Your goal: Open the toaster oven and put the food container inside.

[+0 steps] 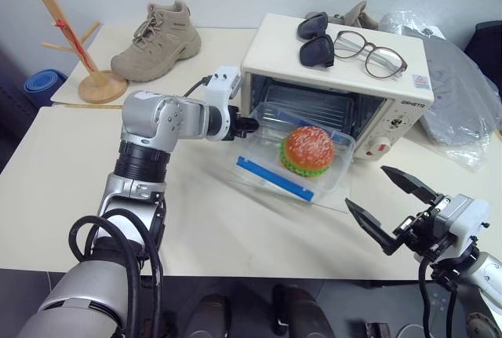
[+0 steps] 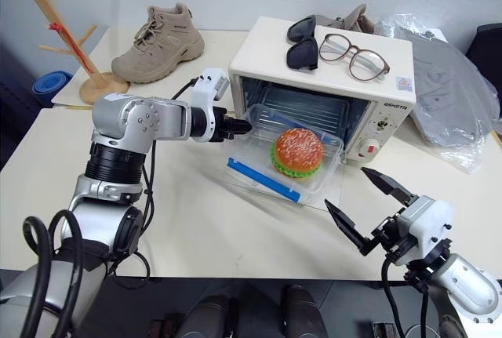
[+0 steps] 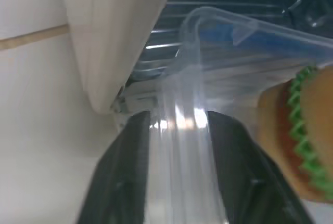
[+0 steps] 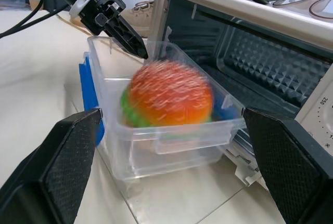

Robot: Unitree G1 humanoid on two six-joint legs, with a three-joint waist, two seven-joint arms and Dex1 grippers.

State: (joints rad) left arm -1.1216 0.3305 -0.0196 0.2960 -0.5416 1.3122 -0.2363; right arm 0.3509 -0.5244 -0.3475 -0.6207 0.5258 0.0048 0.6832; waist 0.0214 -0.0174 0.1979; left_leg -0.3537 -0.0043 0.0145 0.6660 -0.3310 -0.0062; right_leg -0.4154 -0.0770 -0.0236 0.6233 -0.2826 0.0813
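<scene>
The food container sat on the open door of the toaster oven, partly inside it. The left gripper had its two fingers on either side of the box's clear wall, a little apart. The right gripper was spread wide, near the box but not touching.

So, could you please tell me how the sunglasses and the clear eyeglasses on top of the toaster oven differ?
The sunglasses have dark, opaque lenses and a black frame; the eyeglasses have clear lenses in a thin brown frame. The sunglasses lie nearer the left end of the toaster oven roof, the eyeglasses nearer the middle. Both rest on that roof, side by side.
</scene>
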